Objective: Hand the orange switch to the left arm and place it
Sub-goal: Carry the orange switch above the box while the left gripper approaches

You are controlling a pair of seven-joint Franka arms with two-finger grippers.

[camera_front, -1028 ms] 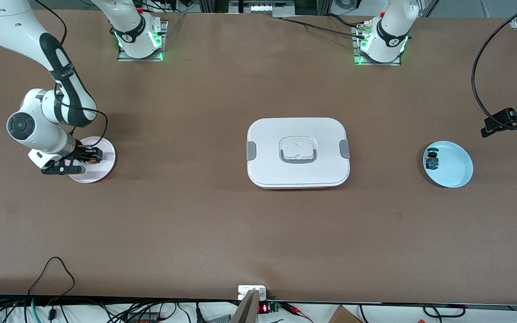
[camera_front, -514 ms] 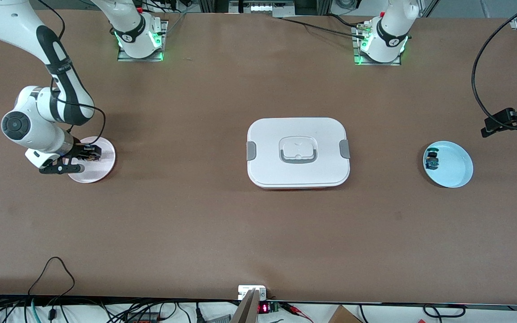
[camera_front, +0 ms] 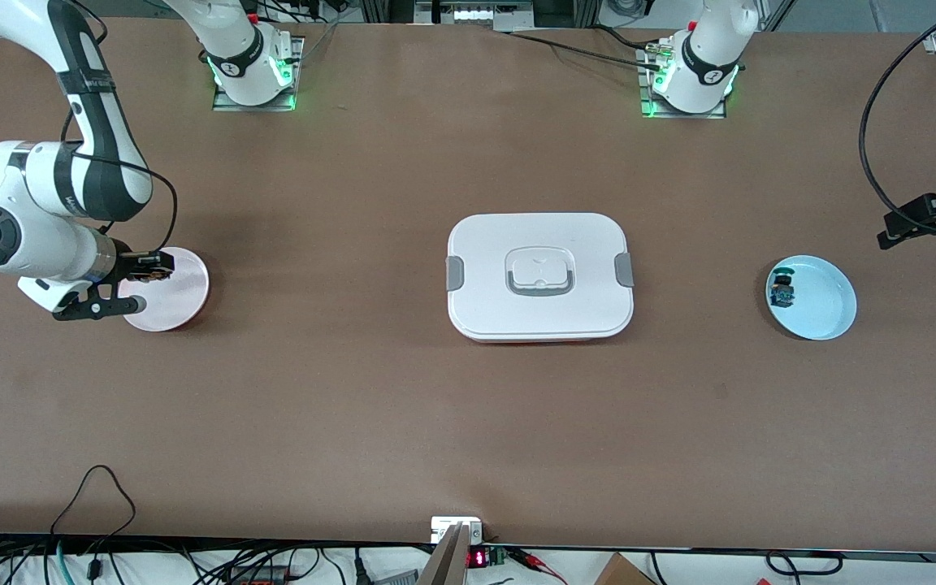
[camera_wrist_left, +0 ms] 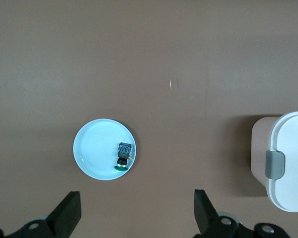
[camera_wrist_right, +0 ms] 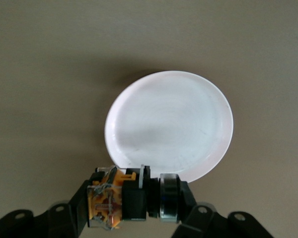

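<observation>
Orange switch (camera_wrist_right: pixel 131 201), black with orange end, clamped in right gripper (camera_wrist_right: pixel 134 203) above pink plate (camera_wrist_right: pixel 169 124), left gripper (camera_wrist_left: pixel 136 215) wide open.

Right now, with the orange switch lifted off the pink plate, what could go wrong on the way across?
The right gripper pinches the small orange switch above the pink plate; a jolt might drop it. The white box sits mid-table between both arms, so a low, straight path could clip it. The left gripper, open above the table near the blue plate, waits far off, and a handover of so tiny a part could miss.
</observation>
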